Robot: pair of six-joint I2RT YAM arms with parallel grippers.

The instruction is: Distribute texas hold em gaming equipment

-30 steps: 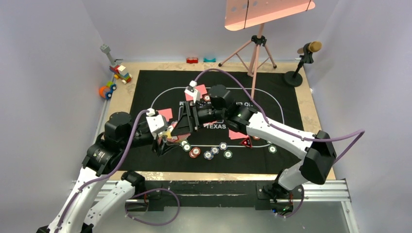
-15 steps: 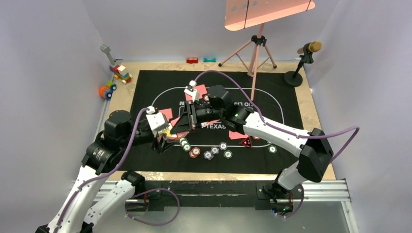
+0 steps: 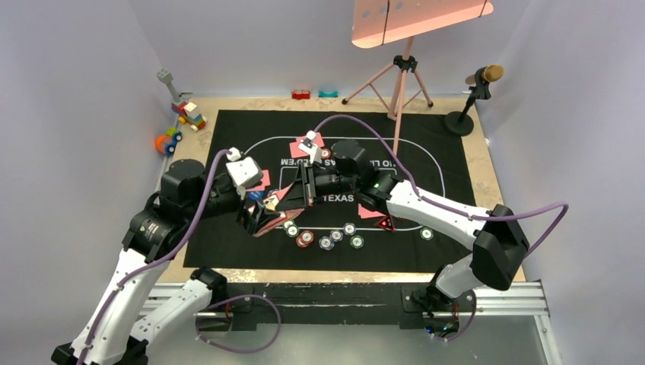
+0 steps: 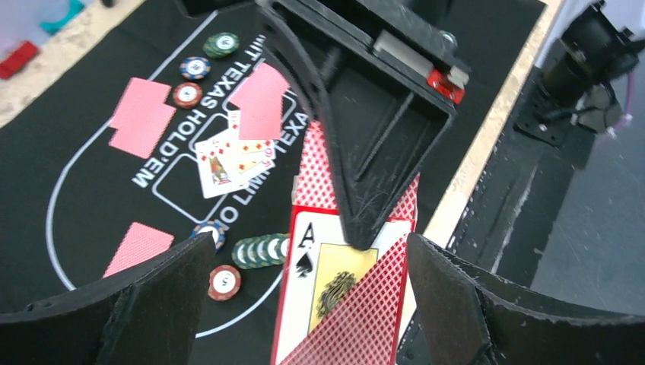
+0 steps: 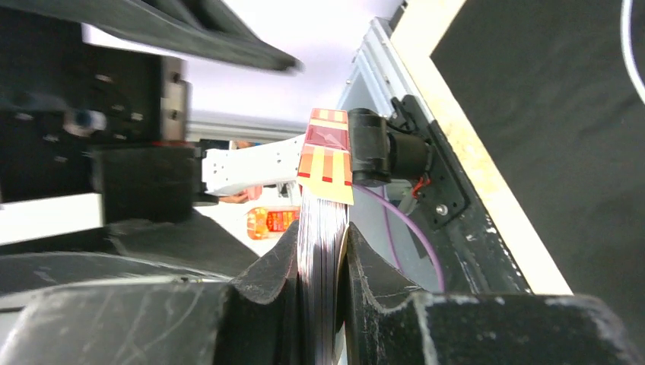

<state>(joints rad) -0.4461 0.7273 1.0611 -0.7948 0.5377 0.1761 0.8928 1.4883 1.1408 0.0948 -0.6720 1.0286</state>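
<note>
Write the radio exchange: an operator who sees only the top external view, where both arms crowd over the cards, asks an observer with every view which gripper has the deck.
Operator: From above the arms overlap. Which gripper has the deck?
Observer: In the right wrist view, the right gripper is shut on the card deck, seen edge-on between its fingers.
Operator: And the left one?
Observer: In the left wrist view, the left gripper is open, with one finger standing wide on each side of the deck.

Glossy paper playing cards (image 4: 335,293), rough matt black plastic fingers (image 4: 163,300), matt cloth mat (image 4: 68,103), pale wooden table (image 3: 485,163).
</note>
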